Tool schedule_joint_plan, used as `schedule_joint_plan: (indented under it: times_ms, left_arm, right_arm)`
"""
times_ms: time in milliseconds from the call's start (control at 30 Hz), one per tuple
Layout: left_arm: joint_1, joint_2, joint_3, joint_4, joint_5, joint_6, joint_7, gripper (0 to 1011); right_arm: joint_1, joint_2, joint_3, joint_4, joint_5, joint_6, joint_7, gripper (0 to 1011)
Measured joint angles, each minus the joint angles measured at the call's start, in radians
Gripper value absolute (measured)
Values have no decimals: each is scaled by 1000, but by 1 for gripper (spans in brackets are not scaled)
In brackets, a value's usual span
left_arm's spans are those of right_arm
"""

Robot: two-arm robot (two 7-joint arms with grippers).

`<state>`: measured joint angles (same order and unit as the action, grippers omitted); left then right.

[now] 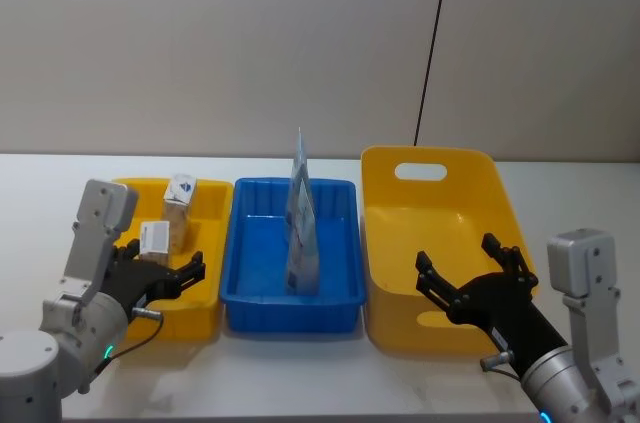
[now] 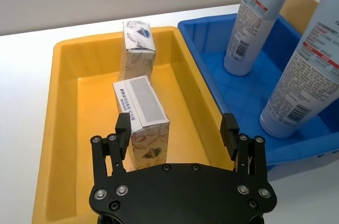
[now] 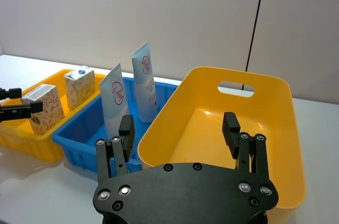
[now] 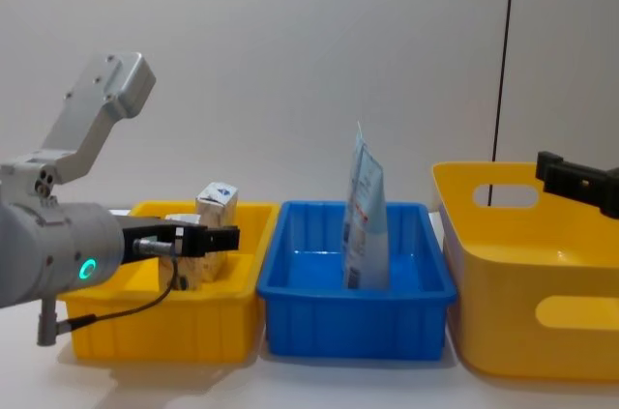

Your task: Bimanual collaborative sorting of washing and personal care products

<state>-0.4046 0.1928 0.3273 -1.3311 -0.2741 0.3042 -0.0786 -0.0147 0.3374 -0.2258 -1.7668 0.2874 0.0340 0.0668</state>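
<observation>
In the lower left of the head view, the left gripper (image 2: 176, 126) hangs over the near end of the small yellow bin (image 1: 190, 321). Its jaws are spread and they hold nothing. Two cream cartons with leaf print stand inside this bin: the near carton (image 2: 143, 113), with a white label on top, is just in front of the fingers (image 2: 123, 126), and the far carton (image 2: 137, 49) stands close behind it, toward the back wall.

In the centre, the blue bin (image 1: 290, 293) holds two pale blue tubes upright on their caps, the near tube (image 1: 303, 243) and the far tube (image 1: 298, 168) one behind the other.

In the lower right, the right gripper (image 3: 178, 123) is above the front edge of the large yellow bin (image 1: 440, 203). Its jaws are also wide apart and grip nothing. All three bins stand side by side on the white table (image 1: 300, 373).
</observation>
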Motion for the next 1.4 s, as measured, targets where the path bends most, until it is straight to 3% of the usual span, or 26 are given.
schedule_joint_plan:
  times_ms: [433, 1400]
  left_arm:
    - [-13, -13, -20, 39, 2, -41, -5, 1001]
    - [-23, -28, -36, 66, 33, -47, -5, 1001]
  right_arm:
    - [0, 0, 0, 0, 0, 0, 0, 1002]
    - [0, 0, 0, 0, 0, 0, 0, 1002]
